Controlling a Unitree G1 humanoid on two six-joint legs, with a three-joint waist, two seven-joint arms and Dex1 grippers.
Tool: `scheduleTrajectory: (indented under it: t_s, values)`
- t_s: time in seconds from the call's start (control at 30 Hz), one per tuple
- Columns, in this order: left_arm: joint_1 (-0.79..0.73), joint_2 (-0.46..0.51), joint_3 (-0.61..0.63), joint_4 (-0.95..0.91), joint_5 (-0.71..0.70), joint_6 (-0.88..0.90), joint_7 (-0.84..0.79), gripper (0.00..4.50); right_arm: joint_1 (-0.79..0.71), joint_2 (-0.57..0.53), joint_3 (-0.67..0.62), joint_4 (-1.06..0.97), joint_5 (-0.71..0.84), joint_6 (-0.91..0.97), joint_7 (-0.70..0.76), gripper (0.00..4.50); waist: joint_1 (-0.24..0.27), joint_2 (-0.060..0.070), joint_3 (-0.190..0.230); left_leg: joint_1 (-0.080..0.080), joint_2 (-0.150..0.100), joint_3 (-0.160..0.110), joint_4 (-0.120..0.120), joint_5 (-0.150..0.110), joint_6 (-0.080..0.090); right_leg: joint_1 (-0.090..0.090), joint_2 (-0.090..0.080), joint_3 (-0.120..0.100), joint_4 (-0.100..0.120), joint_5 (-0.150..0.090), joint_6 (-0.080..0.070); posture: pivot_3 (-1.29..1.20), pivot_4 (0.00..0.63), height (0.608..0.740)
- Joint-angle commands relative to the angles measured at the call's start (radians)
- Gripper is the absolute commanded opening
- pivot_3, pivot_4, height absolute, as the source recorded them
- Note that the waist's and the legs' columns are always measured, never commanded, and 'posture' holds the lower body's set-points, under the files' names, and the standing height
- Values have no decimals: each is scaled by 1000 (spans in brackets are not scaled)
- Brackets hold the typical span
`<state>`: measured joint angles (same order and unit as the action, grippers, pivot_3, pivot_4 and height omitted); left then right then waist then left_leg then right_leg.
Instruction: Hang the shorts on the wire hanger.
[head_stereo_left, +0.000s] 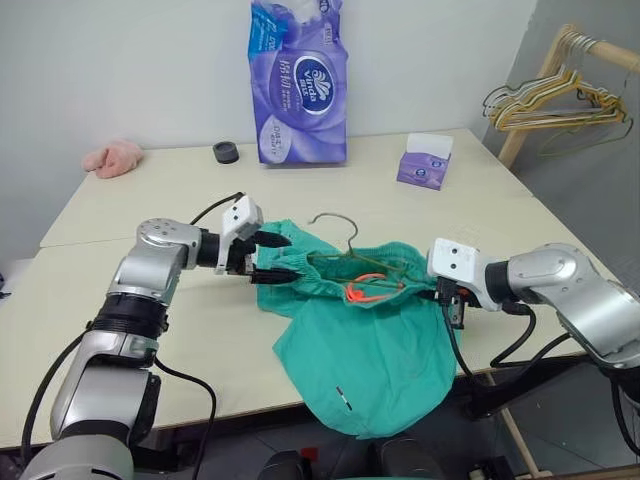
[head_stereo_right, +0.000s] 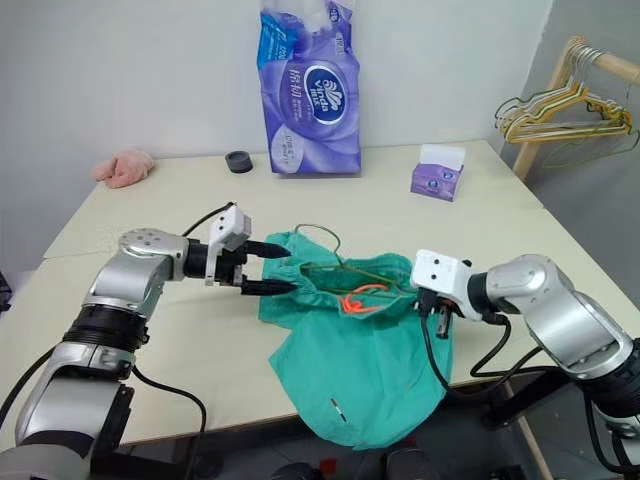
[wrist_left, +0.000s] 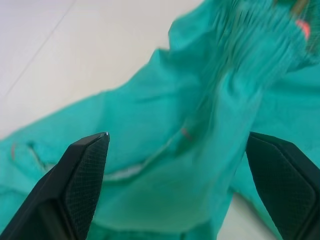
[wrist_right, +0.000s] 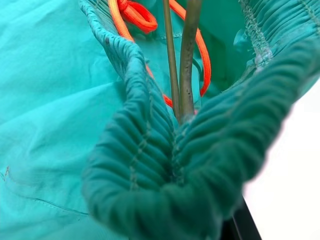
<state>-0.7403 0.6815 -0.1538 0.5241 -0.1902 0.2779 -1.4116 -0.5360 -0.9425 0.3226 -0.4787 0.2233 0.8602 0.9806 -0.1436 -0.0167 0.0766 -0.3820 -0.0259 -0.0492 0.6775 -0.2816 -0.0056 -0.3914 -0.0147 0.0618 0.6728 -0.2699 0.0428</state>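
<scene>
Shorts (head_stereo_left: 365, 345) lie at the near edge of the table (head_stereo_left: 150, 200), waistband up top and the legs drooping over the edge toward six o'clock. I can see the wire hanger (head_stereo_left: 345, 255) already threaded into the waistband: its hook sticks out at twelve o'clock and the wire runs inside the gathered elastic, next to the orange cord (head_stereo_left: 365, 292).

My right gripper (head_stereo_right: 437, 306), at three o'clock of the waistband, is clenched on the elastic, and its wrist view shows the wire running right into that pinched fold. My left gripper (head_stereo_left: 268, 258), at nine o'clock, stands spread wide and released, its fingertips just at the waistband's corner, gripping nothing.

I judge the threading partly done. What is left is seating the nine o'clock shoulder of the hanger properly, so the shorts hang from it.

As for containers, a purple tissue box (head_stereo_left: 425, 163) sits at one o'clock with a white sheet poking out, and a purple tissue pack (head_stereo_left: 298, 85) stands at twelve.
</scene>
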Motion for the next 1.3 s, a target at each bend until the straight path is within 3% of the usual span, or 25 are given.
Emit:
scheduleTrajectory:
  t_s: [0.03,0.6,0.7,0.83,1.17,1.3]
  values:
    - [-3,11,-22,-14,20,-39,-46,4458,-18,-7,-54,-31,17,4,3,0,1,0,0,0,0,0,0,0,0,0,0,0,0,0,0,-206,56,740]
    - [-89,-99,7,193,89,-128,115,4458,0,-18,-87,-81,51,37,-6,0,0,0,0,-1,0,0,0,0,0,-1,-1,0,0,0,0,-220,58,740]
    - [-95,-104,22,189,67,-100,106,4076,3,-18,-90,-85,54,40,-8,0,-1,0,0,-1,0,0,0,0,0,-1,-1,0,0,0,0,-218,59,740]
    - [-72,-83,22,131,35,-41,27,3149,4,-18,-92,-86,54,40,-9,0,-2,0,0,-1,0,0,0,0,0,-1,-1,0,0,0,0,-216,59,740]
    - [-76,-67,34,170,70,-91,78,79,15,-22,-90,-81,53,31,-6,0,-1,0,0,-1,0,0,0,0,0,-1,-1,0,0,0,0,-209,58,740]
    - [-100,-60,46,219,75,-114,106,29,32,-39,-104,-83,56,29,1,0,0,0,0,-1,0,0,0,0,0,-1,-1,0,0,0,0,-208,59,740]
